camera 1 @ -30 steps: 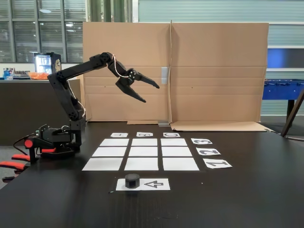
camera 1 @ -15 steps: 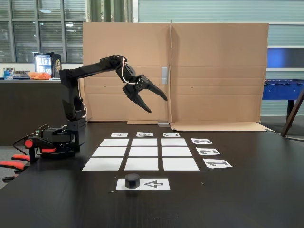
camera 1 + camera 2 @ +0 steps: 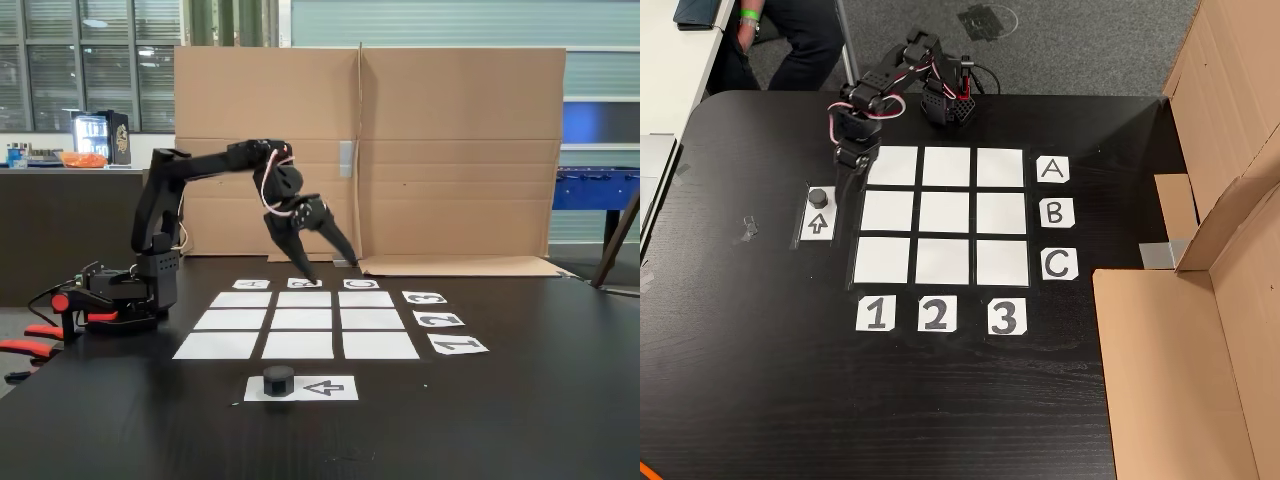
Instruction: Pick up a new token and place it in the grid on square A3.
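The black token (image 3: 279, 379) (image 3: 820, 196) sits on the white arrow-marked strip (image 3: 325, 388), just outside the grid (image 3: 300, 320) (image 3: 940, 215). Square A3 (image 3: 241, 299) (image 3: 1001, 167) is a bare white corner cell on the side of the grid away from the token. My gripper (image 3: 330, 268) (image 3: 847, 178) hangs open and empty above the table, fingers pointing down. In the other view it is over the grid's edge by cell A1, a short way from the token. How high it is above the table I cannot tell exactly.
The arm's base (image 3: 120, 295) (image 3: 945, 100) stands beside row A. Letter labels (image 3: 1054, 212) and number labels (image 3: 934, 314) edge the grid. A cardboard wall (image 3: 365, 150) closes the far side. A person (image 3: 770, 35) is beyond the table corner.
The arm has reached forward and down. The gripper has dropped and moved right in the fixed view, turning its fingers downward, and it has stayed open. The token has not moved.
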Robot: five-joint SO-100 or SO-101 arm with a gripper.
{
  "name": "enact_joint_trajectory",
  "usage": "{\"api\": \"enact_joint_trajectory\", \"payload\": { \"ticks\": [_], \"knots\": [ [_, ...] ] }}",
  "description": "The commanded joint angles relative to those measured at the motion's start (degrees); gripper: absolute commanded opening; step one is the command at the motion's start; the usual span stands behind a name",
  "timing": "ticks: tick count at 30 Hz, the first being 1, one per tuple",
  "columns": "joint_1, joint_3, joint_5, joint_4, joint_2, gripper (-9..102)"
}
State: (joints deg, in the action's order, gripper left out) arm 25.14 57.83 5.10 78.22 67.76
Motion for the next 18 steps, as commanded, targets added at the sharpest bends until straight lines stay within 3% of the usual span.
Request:
{"api": "enact_joint_trajectory", "payload": {
  "ticks": [1, 13, 18],
  "knots": [
    [3.52, -6.86, 1.49, 2.02, -5.27, 31],
    [9.49, -25.49, 4.57, 11.69, -22.76, 31],
    [10.63, -26.10, 5.36, 12.13, -24.35, 31]
  ]
}}
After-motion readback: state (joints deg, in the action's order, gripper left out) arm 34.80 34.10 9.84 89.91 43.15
